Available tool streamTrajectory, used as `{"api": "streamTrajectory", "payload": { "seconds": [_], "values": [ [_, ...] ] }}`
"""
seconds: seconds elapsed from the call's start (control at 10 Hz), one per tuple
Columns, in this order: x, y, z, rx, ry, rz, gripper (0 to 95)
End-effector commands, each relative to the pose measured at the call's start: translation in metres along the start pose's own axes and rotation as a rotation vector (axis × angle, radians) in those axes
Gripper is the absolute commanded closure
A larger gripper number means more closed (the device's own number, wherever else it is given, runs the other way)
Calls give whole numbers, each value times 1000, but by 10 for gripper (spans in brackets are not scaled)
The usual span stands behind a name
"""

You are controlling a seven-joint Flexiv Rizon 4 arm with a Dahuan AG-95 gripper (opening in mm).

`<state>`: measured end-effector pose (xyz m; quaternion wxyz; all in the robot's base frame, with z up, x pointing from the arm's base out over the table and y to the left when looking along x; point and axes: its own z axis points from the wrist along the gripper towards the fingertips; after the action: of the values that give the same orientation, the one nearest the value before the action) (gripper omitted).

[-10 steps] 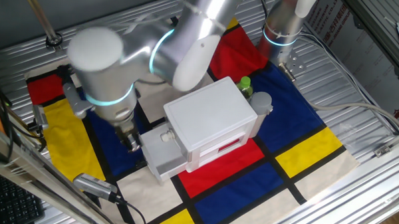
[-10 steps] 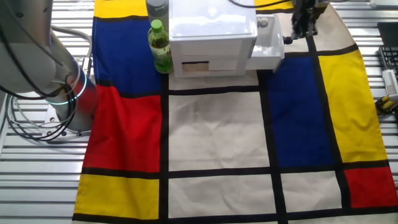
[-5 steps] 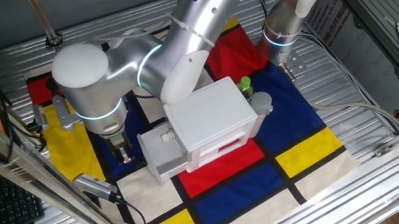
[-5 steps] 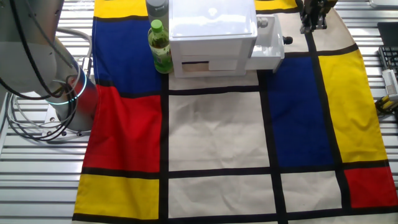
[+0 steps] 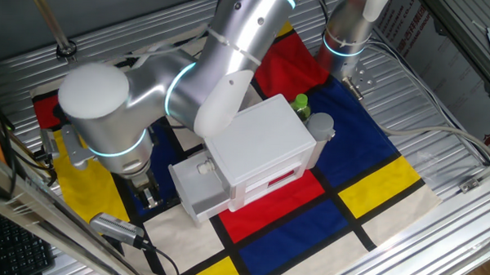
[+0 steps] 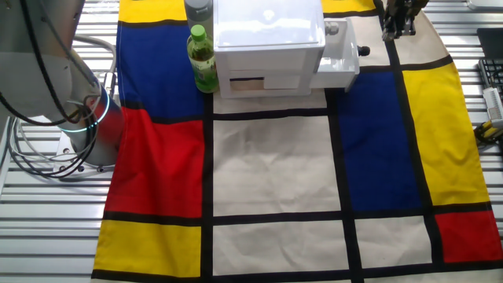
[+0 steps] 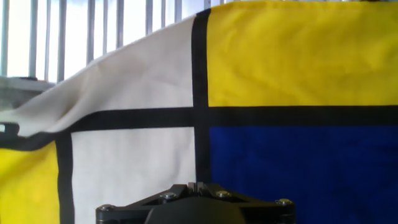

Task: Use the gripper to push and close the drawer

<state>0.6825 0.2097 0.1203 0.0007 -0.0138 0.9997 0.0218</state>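
The pale grey drawer [image 5: 199,186] sticks out of the left end of the white cabinet [image 5: 261,142], with its small knob facing outward. In the other fixed view the drawer [image 6: 338,56] juts to the right of the cabinet [image 6: 267,35]. My black gripper [image 5: 148,196] hangs below the big silver arm, a short gap to the left of the drawer's front and not touching it. It also shows at the top edge of the other fixed view [image 6: 397,27]. In the hand view the gripper [image 7: 197,185] has its fingers together, above the checked cloth only.
A green bottle [image 5: 301,104] and a grey cup [image 5: 320,125] stand against the cabinet's far end. The second arm's base [image 5: 347,35] stands at the back. A coloured checked cloth [image 6: 267,173] covers the table. A grey tool [image 5: 115,227] lies near the front left edge.
My gripper has drawn back from the drawer's front, away from the knob. The drawer has not moved.
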Motion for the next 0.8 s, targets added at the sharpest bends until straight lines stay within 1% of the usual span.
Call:
{"api": "streamTrajectory", "payload": {
  "seconds": [0.1, 0.4, 0.8],
  "values": [
    [-3, 3, 2, 8, 4, 5, 950],
    [-8, 8, 7, 13, 4, 20, 950],
    [-9, 9, 12, 12, 3, 25, 950]
  ]
}}
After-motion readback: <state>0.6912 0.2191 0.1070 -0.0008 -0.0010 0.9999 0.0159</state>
